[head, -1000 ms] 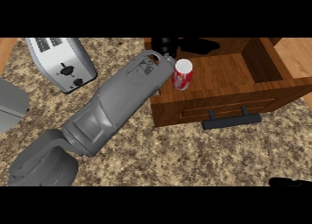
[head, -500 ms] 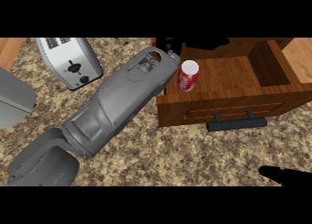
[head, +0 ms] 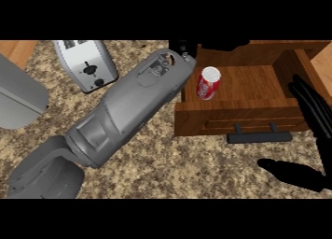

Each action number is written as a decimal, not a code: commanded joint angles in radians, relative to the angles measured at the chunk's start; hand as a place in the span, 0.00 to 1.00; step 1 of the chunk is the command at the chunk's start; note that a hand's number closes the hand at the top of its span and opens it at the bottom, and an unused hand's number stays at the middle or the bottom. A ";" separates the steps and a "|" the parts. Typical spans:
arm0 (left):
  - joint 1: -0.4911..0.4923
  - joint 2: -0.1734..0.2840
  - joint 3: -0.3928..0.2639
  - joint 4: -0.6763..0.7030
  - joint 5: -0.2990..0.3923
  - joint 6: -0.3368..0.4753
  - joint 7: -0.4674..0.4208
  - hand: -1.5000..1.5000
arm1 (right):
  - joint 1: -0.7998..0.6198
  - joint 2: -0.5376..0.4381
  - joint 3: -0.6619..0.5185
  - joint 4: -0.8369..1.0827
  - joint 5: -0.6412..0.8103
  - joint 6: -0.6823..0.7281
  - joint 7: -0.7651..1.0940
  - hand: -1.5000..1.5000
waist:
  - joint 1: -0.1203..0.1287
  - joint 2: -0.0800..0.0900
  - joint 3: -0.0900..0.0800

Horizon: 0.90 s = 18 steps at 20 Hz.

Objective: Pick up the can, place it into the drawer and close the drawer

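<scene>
Red soda can (head: pixel 208 83) stands upright inside open wooden drawer (head: pixel 246 118), upper centre; left hand (head: pixel 184 47) state unclear beside it; right hand (head: pixel 314 112) open at right edge: push black handle (head: pixel 259 137) squarely

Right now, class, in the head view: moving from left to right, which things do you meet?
Toaster → left forearm → red can standing in the open wooden drawer → drawer handle → right hand, fingers straight.
</scene>
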 commanded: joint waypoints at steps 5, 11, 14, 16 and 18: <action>0.007 0.000 0.004 -0.035 -0.035 0.015 0.054 0.00 | -0.056 0.019 0.139 0.198 0.313 -0.096 0.040 0.00 | 0.046 -0.013 -0.001; 0.031 0.104 0.019 -0.135 -0.067 -0.004 0.132 0.00 | -0.134 0.115 0.129 0.460 0.383 -0.290 -0.002 0.00 | 0.064 -0.014 0.000; 0.022 0.146 -0.009 -0.199 -0.094 -0.017 0.230 0.00 | -0.176 0.095 0.068 0.614 0.367 -0.365 -0.075 0.00 | 0.070 -0.016 0.001; 0.084 0.196 -0.009 -0.262 -0.111 -0.012 0.227 0.00 | -0.200 0.090 0.044 0.684 0.366 -0.388 -0.089 0.00 | 0.071 -0.017 0.000; 0.116 0.255 -0.012 -0.336 -0.114 -0.040 0.239 0.00 | -0.274 0.085 0.012 0.754 0.377 -0.400 -0.077 0.00 | 0.087 -0.018 0.000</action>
